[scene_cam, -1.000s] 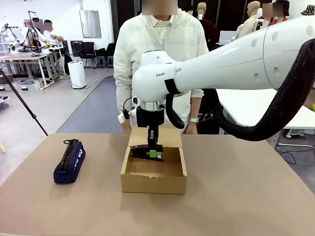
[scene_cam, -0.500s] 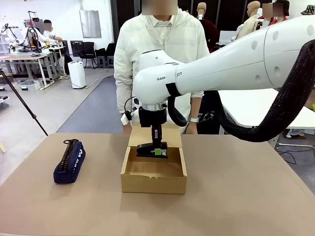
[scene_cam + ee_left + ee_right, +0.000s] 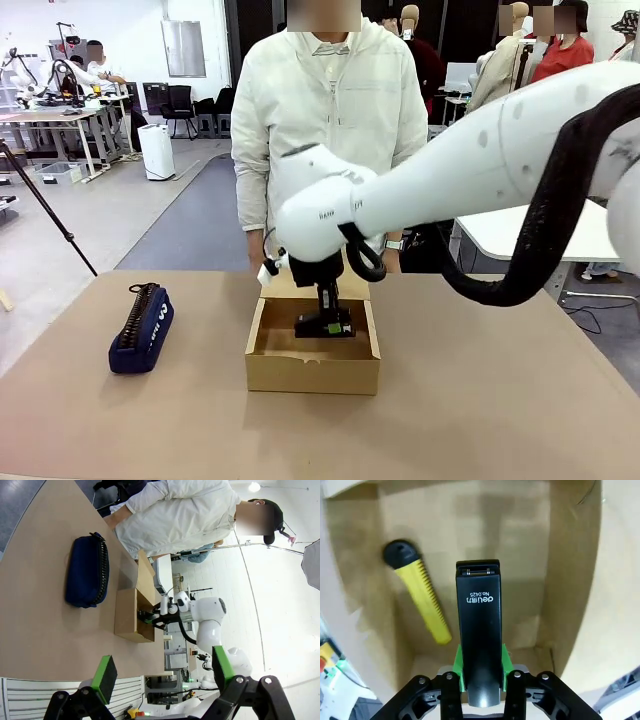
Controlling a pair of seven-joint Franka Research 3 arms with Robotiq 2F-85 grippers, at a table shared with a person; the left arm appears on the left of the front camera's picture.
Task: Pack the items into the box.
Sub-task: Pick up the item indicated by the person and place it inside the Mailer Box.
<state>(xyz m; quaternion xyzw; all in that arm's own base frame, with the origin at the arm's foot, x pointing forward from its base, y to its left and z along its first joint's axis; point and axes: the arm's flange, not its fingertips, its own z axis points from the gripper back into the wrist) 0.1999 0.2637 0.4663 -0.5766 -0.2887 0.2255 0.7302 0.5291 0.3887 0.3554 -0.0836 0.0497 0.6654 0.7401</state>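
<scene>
The brown cardboard box (image 3: pixel 312 372) stands mid-table with its flap lid raised toward the person. My right gripper (image 3: pixel 326 326) reaches down inside it, shut on the black stapler (image 3: pixel 322 327). From the right wrist the stapler (image 3: pixel 479 625) shows clamped between the green pads (image 3: pixel 457 667), just over the box floor (image 3: pixel 520 570). The navy blue zippered pouch (image 3: pixel 142 327) lies on the table left of the box, also seen as the pouch (image 3: pixel 87 571) from the left wrist. My left gripper (image 3: pixel 162 671) hangs open and empty, high off to the side.
A yellow utility knife with a black end (image 3: pixel 419 591) lies on the box floor beside the stapler. The person (image 3: pixel 325 130) stands close behind the box at the far edge. Bare tabletop (image 3: pixel 500 400) stretches right of the box.
My right gripper has lowered the stapler from above the box rim down into the box, and the arm has dropped with it. The pouch has stayed put.
</scene>
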